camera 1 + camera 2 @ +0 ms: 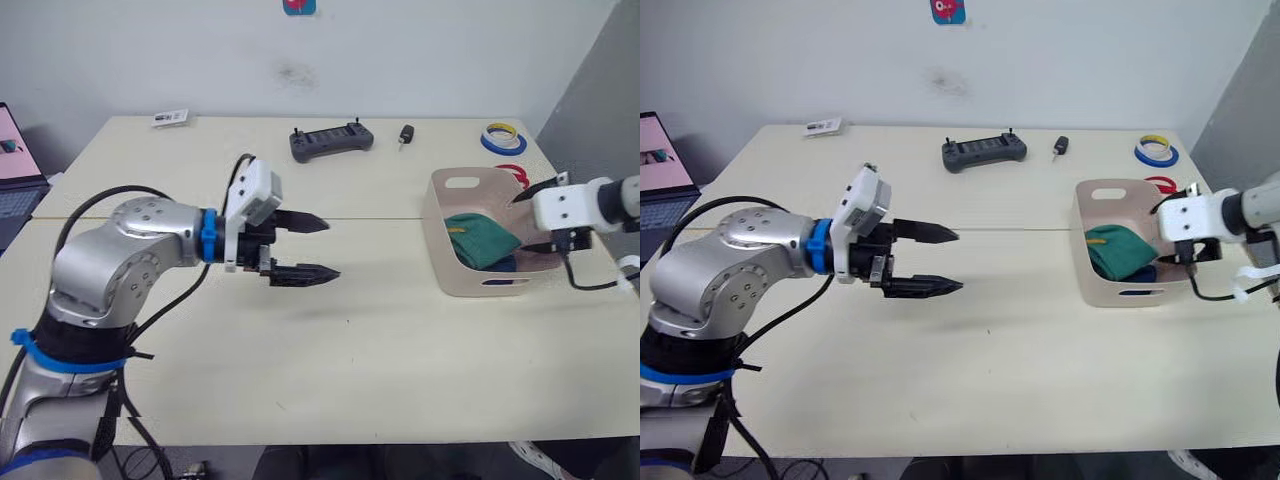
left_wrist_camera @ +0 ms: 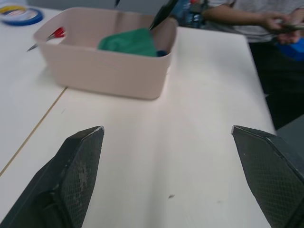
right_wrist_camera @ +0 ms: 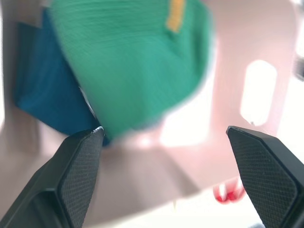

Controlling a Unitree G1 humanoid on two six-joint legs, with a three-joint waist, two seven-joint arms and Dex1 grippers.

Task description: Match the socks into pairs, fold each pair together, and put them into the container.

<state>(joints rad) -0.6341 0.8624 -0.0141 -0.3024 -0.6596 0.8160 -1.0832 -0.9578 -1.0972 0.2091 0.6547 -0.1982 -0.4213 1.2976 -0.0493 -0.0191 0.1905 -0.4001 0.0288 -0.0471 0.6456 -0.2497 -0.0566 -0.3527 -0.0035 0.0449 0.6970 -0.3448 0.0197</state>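
The right gripper (image 1: 530, 215) stands at the right edge of the frame, over the right end of the container (image 1: 447, 262), and its two black fingers are wide apart with nothing between them. In the right wrist view the fingers (image 3: 78, 164) point down at a slant into the container, with the green socks (image 3: 128, 61) and a dark blue sock (image 3: 45, 92) just below them. I judge that the gripper is open there because a folded pair was let go into the container, or is about to be pressed down.

The green socks (image 1: 480, 238) lie as one folded bundle in the middle of the container, with a small yellow mark on top, and the dark blue sock (image 1: 503, 264) shows under their right side. Grey socks I cannot find in the container; they may be hidden below.

The left gripper (image 1: 305, 247) hangs over the middle of the table (image 1: 330, 370), in the centre of the frame, fingers also spread wide and empty. It points toward the container but is well apart from it, and it is moving.

No sock lies on the table. At the far edge, in the upper part of the frame, rest a black controller (image 1: 331, 141), a small key fob (image 1: 406, 134) and rolls of tape (image 1: 502, 136), all away from the work
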